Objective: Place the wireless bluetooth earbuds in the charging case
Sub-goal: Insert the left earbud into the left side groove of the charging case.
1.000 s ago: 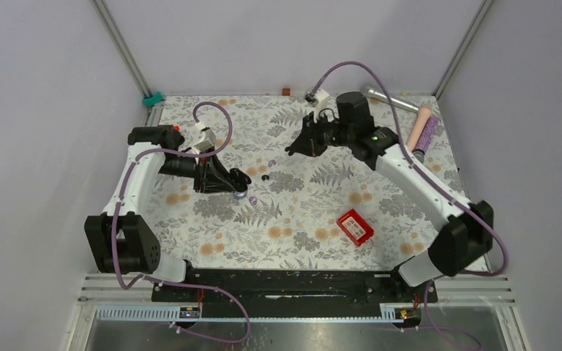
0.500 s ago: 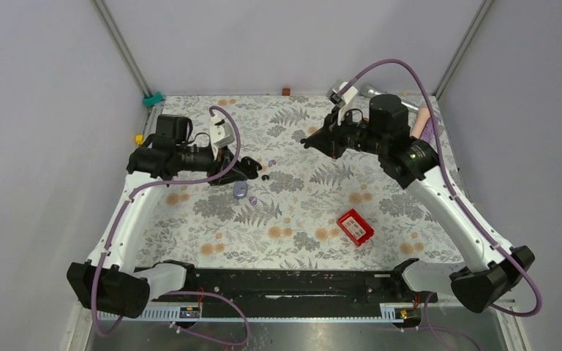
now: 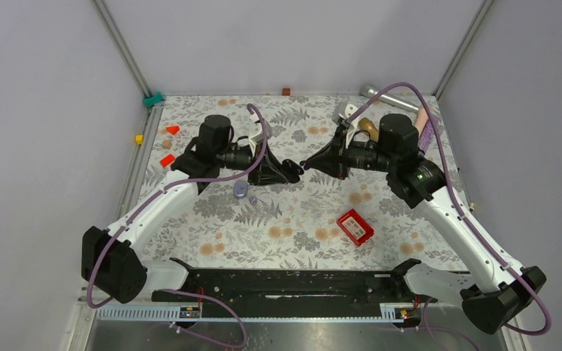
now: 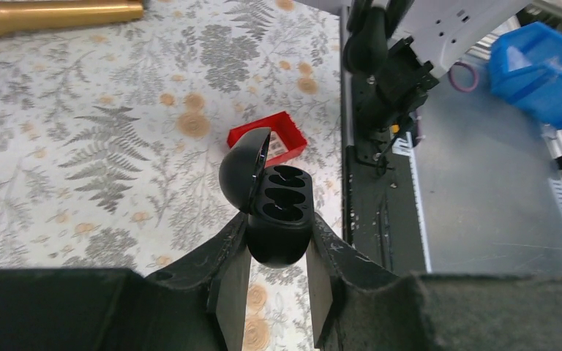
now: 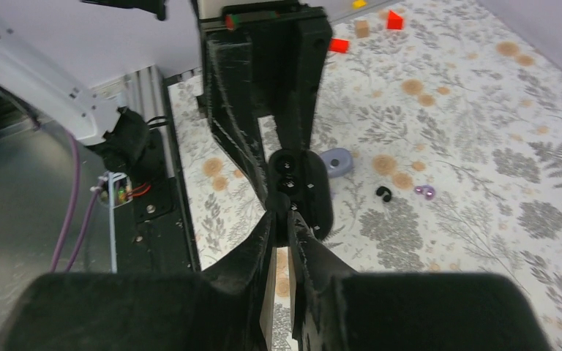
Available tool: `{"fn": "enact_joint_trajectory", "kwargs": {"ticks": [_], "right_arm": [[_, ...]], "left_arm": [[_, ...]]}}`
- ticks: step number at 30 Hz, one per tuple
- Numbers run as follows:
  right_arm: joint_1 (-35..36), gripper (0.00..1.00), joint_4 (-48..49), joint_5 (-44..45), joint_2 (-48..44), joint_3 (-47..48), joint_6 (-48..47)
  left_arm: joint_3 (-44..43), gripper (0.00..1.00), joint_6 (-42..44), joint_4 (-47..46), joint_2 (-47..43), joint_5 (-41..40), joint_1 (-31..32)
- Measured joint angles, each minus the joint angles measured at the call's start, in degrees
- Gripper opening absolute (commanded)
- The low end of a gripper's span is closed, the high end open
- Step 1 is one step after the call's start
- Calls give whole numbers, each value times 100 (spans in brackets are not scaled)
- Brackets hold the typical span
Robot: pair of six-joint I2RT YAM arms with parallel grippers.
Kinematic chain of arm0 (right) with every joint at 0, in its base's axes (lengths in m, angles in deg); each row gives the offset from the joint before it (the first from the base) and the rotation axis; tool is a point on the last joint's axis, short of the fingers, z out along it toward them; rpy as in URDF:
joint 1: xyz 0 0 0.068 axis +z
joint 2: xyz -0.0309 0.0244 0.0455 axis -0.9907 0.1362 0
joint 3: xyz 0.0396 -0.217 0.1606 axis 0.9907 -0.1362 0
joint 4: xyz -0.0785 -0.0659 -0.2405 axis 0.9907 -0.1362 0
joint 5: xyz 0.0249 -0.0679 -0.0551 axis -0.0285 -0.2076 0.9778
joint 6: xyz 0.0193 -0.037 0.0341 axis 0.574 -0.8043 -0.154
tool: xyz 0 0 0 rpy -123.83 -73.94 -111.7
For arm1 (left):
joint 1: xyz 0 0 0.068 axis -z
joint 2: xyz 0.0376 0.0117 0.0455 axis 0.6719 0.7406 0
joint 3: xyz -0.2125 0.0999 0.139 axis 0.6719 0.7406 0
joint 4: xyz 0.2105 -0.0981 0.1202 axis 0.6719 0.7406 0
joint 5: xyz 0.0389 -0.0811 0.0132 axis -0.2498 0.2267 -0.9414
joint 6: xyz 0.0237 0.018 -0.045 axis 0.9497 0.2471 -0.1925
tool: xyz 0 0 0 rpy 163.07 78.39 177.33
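Black on black makes this fiddly: my right gripper [image 5: 282, 219] is pinched almost shut, with only a sliver of gap between the fingers, on a small dark rounded thing at its tips. I take it for a black earbud [image 5: 283, 207], though it is hard to separate from the case behind it. Just beyond those tips, my left gripper [image 4: 278, 227] is closed on the lower body of the black charging case [image 4: 272, 252], held off the counter over its middle, a little towards the far edge. The lid [image 4: 243, 170] stands swung open to one side, and both wells [image 4: 278, 210] show bare, with nothing seated. To insert it well, I judge I should hold the left arm dead steady and line the bud over one well with its rounded body matching the hollow. Then I should press straight in and let go only once it sits flush. A skewed push could pop it out of so narrow a pinch or tip the case in its grip. On the cloth below, left of the counter's middle, lies the pale purple case [image 5: 335, 161], seemingly shut, contents unseen. Near it a loose black bud [image 5: 384, 194] and a purple bud [image 5: 424, 191] lie close together without touching. A red tray [image 4: 267, 139] sits towards the near right corner; what it holds I cannot make out.
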Motion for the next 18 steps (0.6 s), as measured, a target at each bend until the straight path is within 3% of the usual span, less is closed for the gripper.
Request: {"fn": "enact_joint_trajectory", "kwargs": {"ticks": [7,18], "right_arm": [[2,14,533,-562,-31,-407,92],[2,14,1032,-866,-31,-721,68]], "left_arm": [[214,0,-999,-1069,247,247,304],[339,0,-1285,-1421,267,358,400]]}}
